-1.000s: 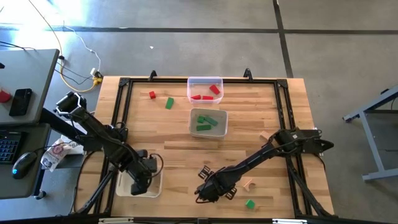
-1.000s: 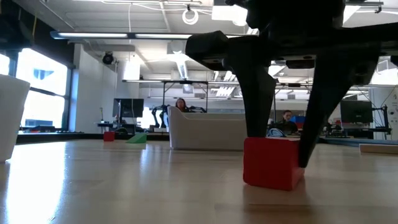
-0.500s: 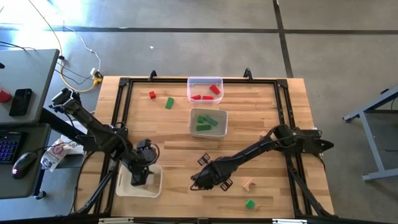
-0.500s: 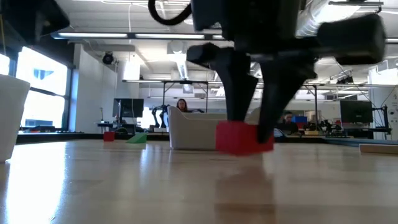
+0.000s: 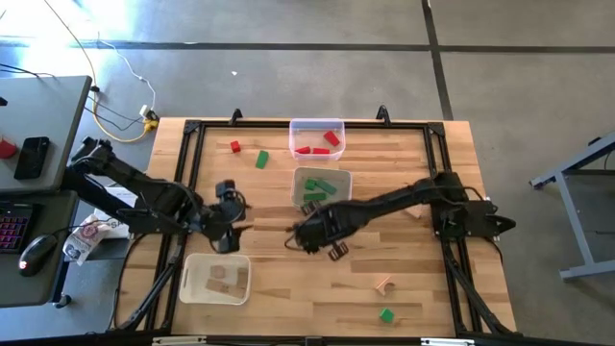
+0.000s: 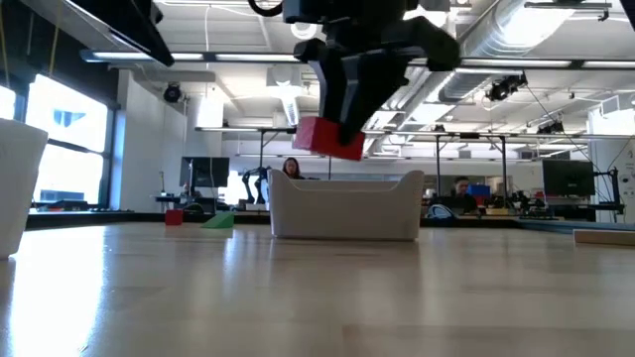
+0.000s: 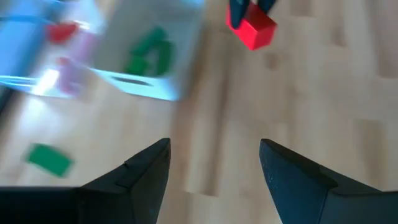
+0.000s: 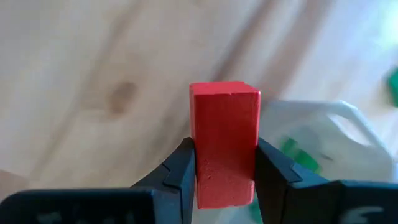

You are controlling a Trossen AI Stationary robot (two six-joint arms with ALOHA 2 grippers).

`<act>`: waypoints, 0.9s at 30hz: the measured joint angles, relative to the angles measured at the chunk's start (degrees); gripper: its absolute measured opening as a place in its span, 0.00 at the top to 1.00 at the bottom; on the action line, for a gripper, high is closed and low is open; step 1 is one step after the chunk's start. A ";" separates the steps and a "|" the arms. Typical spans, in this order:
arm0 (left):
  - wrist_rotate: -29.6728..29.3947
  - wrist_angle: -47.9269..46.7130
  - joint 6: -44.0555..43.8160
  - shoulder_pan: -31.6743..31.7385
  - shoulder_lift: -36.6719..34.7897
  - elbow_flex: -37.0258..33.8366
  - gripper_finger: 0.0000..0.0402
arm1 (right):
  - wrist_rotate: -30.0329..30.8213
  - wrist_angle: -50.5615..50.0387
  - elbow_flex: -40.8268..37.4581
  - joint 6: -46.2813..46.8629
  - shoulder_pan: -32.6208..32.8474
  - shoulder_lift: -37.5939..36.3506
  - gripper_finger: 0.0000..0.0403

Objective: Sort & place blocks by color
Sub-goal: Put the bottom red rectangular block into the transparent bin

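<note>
A: Item one, the right gripper (image 8: 225, 163)?
B: Clamped on a red block (image 8: 224, 140), carried clear of the table (image 5: 404, 288), just near of the tray of green blocks (image 5: 322, 189); lifted to clear its wall, I judge.

A: Destination?
B: Probably the far tray (image 5: 316, 137), which holds red pieces.

A: Left gripper (image 7: 214, 158)?
B: Fingers apart, empty, left of centre, beyond the near-left tray of wood blocks (image 5: 216, 280).

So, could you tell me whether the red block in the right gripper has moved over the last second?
Yes. The red block, clamped in the right gripper, has risen off the table and travelled toward the tray of green blocks.
</note>
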 joint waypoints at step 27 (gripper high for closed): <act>-3.41 13.71 15.21 37.78 -2.15 -0.04 0.42 | 7.72 12.23 0.00 -4.44 -30.56 -7.36 0.76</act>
